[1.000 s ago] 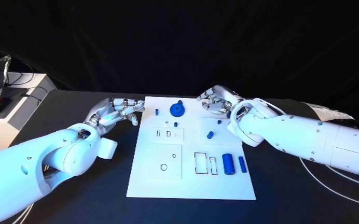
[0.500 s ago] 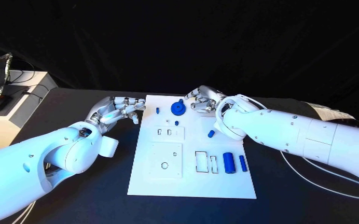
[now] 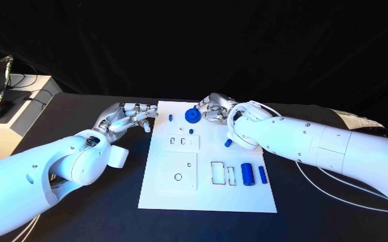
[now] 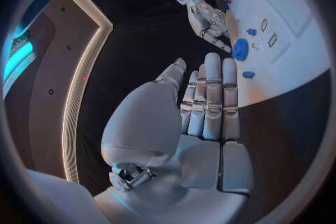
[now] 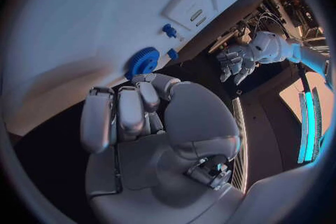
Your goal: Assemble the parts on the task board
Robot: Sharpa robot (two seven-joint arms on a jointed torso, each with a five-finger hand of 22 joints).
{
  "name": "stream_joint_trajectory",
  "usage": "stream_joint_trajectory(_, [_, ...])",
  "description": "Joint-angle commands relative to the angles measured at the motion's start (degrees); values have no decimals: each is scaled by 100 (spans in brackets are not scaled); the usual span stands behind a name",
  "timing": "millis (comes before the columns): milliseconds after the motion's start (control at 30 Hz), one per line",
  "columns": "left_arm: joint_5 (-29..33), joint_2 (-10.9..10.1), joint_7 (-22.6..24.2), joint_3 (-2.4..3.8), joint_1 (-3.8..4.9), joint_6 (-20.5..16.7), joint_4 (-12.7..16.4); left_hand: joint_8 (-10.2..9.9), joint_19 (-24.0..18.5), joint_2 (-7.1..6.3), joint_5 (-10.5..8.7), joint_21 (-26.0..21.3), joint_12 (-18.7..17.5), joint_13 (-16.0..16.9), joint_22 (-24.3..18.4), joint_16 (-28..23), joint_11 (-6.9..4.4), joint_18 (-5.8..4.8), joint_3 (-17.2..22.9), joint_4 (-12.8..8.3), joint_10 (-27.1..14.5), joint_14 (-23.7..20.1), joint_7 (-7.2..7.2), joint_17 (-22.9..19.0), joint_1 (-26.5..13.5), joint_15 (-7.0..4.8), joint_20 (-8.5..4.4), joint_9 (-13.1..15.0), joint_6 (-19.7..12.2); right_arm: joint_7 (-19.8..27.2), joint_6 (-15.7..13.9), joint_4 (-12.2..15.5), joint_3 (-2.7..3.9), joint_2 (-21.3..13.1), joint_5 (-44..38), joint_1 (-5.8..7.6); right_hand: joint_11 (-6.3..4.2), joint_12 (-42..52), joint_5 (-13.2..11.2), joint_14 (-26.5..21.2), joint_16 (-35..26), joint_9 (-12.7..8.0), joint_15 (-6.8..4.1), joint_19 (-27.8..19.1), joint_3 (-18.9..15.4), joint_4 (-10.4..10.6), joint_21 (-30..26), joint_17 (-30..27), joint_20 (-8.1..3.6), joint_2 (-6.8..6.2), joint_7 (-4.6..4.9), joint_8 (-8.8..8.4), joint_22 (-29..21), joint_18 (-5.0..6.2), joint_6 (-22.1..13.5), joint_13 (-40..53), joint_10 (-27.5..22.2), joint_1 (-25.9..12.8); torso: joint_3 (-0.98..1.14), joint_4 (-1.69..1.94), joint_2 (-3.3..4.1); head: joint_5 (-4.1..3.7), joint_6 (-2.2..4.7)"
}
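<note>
The white task board (image 3: pixel 206 197) lies in the middle of the black table. A blue gear (image 3: pixel 192 115) stands near its far edge. My right hand (image 3: pixel 212 109) hovers just right of the gear, its fingers curled in and holding nothing; in the right wrist view the gear (image 5: pixel 142 61) sits just past the bent fingers of the right hand (image 5: pixel 140 117). My left hand (image 3: pixel 129 117) is off the board's left edge, fingers straight and side by side, holding nothing. Small blue pegs (image 3: pixel 170 117) (image 3: pixel 190 131) and a blue piece (image 3: pixel 228 143) lie on the board.
Two blue cylinders (image 3: pixel 246 175) (image 3: pixel 262 175) lie beside rectangular slots at the board's near right. A white block with two slots (image 3: pixel 183 143) and a square plate with holes (image 3: pixel 178 173) occupy the board's left half. A white cabinet (image 3: pixel 20 110) stands at the far left.
My right hand has moved left along the board's far edge, closing in on the blue gear. The left hand has barely moved.
</note>
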Motion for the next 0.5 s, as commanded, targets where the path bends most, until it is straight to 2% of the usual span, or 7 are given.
stream_joint_trajectory(33, [-18, 18, 31, 6, 2, 113, 6, 6, -28, 17, 14, 20, 4, -1, -6, 33, 2, 72, 28, 10, -30, -38, 14, -1, 17, 1, -14, 0, -1, -97, 208, -31, -1, 26, -135, -13, -7, 30, 38, -8, -32, -3, -33, 251, -20, -32, 10, -7, -51, 0, -8, -18, 1077, 7, 89, 154, 14, -71, 4, 6, -1, -30, -14])
stream_joint_trajectory(233, [-22, 18, 28, 6, 2, 113, 6, 7, -35, -6, 6, 31, 5, -1, -11, 40, 1, 71, 80, 11, -33, -40, 13, 1, -11, 2, -14, 1, -1, -145, 302, -75, -5, 54, -166, -23, 5, 40, 40, -9, -35, 4, -28, 250, -33, -39, 7, -15, -45, 14, -3, -9, 1076, 9, 220, 164, 22, -70, 8, -7, 1, 19, -37])
stream_joint_trajectory(300, [-23, 16, 27, 6, 2, 111, 5, 7, -35, -6, 6, 31, 5, -1, -11, 40, 1, 71, 80, 11, -33, -40, 13, 1, -11, 2, -14, 1, -1, -164, 331, -91, -6, 65, -175, -24, 9, 35, 42, -8, -32, 4, -25, 251, -35, -41, 10, -13, -43, 14, 1, -9, 1077, 9, 242, 163, 17, -72, 14, -11, 5, 23, -33])
stream_joint_trajectory(500, [-23, 13, 27, 6, 2, 110, 9, 8, -36, -9, 5, 34, 4, -1, -14, 41, 2, 71, 89, 16, -34, -39, 13, 0, -23, 3, -14, 1, 0, -221, 418, -118, -13, 103, -202, -27, 16, 39, 44, -9, -32, 5, -22, 250, -36, -42, 9, -14, -40, 17, 8, -9, 1077, 10, 250, 166, 20, -74, 15, -16, 11, 27, -45])
